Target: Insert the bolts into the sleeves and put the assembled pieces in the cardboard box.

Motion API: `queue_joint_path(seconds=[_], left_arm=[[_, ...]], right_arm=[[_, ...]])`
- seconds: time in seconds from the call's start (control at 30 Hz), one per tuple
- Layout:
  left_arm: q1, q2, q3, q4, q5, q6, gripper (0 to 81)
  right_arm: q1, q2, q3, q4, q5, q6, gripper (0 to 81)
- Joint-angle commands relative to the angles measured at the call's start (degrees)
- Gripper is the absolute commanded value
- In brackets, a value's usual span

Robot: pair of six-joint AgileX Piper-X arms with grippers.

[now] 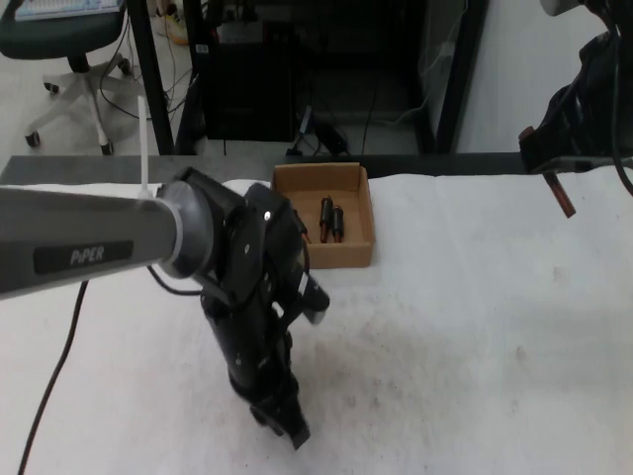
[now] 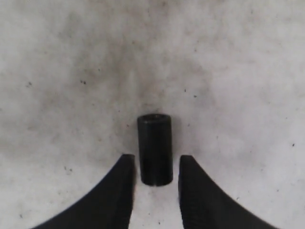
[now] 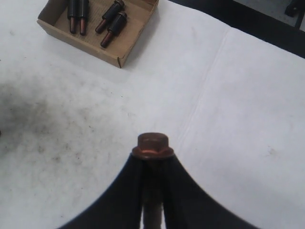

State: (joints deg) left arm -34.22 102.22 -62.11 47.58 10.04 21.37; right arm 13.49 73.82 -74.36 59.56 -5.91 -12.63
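Bench (image 1: 475, 327), cardboard box (image 3: 78, 44) holding assembled pieces (image 3: 116, 26) (four)

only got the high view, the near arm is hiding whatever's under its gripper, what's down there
Observer: A short black sleeve on the white cloth. It sits between the open fingers of the left gripper, with a gap on either side.
Operator: ok and the far arm, is that a bolt it's holding
Observer: Yes. The right gripper is shut on a copper-coloured bolt, and the flanged hex head sticks out past the fingertips.
Operator: how many done in the box, arm blocks part of it
Observer: Four assembled pieces lie in the cardboard box, in two pairs.
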Motion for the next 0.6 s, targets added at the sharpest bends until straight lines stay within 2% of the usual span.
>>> queue_joint_path(seconds=[0.0, 0.57], left_arm=[[-0.03, -0.34, -3.55, -0.95, 1.29, -1.31, 30.2], [-0.03, -0.21, -4.50, 3.55, -1.39, -0.78, 30.2]], right_arm=[[0.08, -0.91, -0.39, -0.22, -0.47, -0.02, 0.6], [0.08, -0.91, -0.39, -0.22, -0.47, -0.02, 0.6]])
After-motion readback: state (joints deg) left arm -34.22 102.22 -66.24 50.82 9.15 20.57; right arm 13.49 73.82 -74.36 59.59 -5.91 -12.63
